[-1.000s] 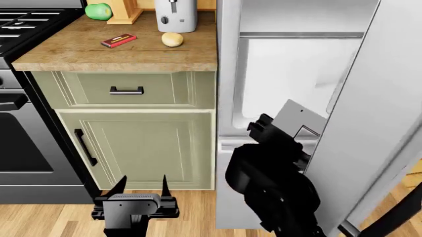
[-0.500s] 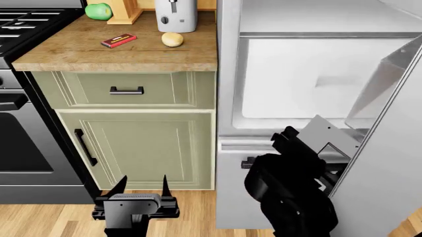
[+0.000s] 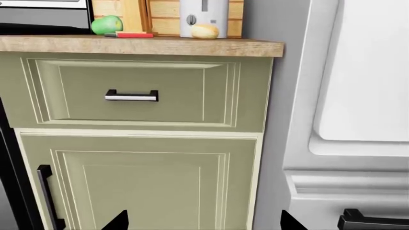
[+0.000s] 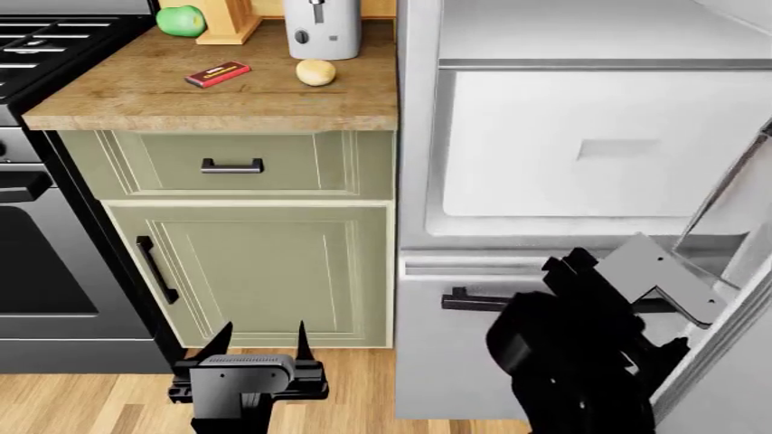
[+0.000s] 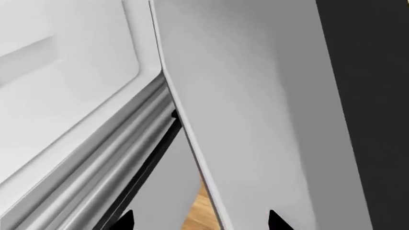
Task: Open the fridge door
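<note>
Pale grey-white panel at far right of the head view is the fridge door (image 4: pixel 736 362), swung well out from the cabinet; the white interior with its shelf and crisper drawer (image 4: pixel 579 145) is fully exposed. Only a strip of the door shows there, running off the right edge. In the right wrist view the door (image 5: pixel 255 96) fills most of the frame as a smooth slab, its near edge slanting across the picture, with the wood floor (image 5: pixel 201 211) visible below.

Right hand (image 5: pixel 195 221): only two dark fingertips show, set apart with the door's edge between them and open space around it. Hand is spread, not clamped on anything. Freezer drawer handle visible in this view.

Left hand (image 4: pixel 256 348): low, in front of the green cabinet door (image 4: pixel 259 271), fingertips apart, holding nothing. In the left wrist view the left hand (image 3: pixel 203 221) faces the cabinet and the freezer drawer handle (image 3: pixel 374 221) off to its right.

Key relation: the door lies immediately right of and ahead of the right hand, long axis vertical, hinge side at right. The right arm (image 4: pixel 579 362) is next to it; the left hand is well apart, across the fridge's width.

Judgement: the door looks largely open. Any further swing would be a push rightward and outward by the right arm, along the door's arc.

Risk: the arm body jamming between door and freezer drawer front (image 4: pixel 458 362).
</note>
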{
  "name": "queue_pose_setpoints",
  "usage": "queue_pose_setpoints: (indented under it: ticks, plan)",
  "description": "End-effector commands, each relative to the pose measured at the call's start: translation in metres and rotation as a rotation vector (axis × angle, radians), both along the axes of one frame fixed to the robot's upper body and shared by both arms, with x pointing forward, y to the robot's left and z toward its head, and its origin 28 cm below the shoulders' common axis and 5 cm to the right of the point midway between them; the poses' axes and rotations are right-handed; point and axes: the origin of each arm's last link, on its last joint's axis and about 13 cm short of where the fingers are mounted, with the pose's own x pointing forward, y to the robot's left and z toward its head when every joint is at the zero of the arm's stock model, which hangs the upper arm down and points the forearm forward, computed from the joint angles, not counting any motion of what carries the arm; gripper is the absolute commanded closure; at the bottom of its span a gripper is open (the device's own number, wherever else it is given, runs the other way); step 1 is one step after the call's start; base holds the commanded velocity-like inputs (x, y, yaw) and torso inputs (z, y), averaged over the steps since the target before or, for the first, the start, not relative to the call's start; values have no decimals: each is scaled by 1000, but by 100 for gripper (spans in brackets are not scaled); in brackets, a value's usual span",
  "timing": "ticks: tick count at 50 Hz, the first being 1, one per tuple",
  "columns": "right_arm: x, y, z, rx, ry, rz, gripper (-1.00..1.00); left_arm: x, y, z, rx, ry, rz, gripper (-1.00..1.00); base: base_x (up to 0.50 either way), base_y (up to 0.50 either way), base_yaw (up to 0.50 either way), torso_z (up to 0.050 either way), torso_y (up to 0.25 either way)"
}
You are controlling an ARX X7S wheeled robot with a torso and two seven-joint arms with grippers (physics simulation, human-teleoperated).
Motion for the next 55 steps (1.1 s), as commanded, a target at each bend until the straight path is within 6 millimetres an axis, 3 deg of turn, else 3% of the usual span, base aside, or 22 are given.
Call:
queue_pose_setpoints:
  ticks: [1, 22, 25, 28, 31, 55]
  plan:
    - [-2, -23, -6, 8, 9, -84, -100, 0, 0, 0, 0, 1, 1, -100, 0, 0, 0, 0, 0]
    - [-13, -54, -10, 28, 4, -207, -100, 0, 0, 0, 1, 2, 2, -100, 0, 0, 0, -1, 0]
    - [-15, -58, -9, 27, -2, -222, -100, 0, 0, -1, 1, 2, 2, -100, 0, 0, 0, 0, 0]
    - [-29, -81, 2, 21, -34, -297, -100, 0, 0, 0, 2, 2, 4, -100, 0, 0, 0, 0, 0]
    - [-35, -90, 8, 17, -47, -326, -100, 0, 0, 0, 2, 2, 4, -100, 0, 0, 0, 0, 0]
    - [-51, -127, 18, -45, -50, -408, -100, 0, -1, 0, 6, 3, 3, -100, 0, 0, 0, 2, 0]
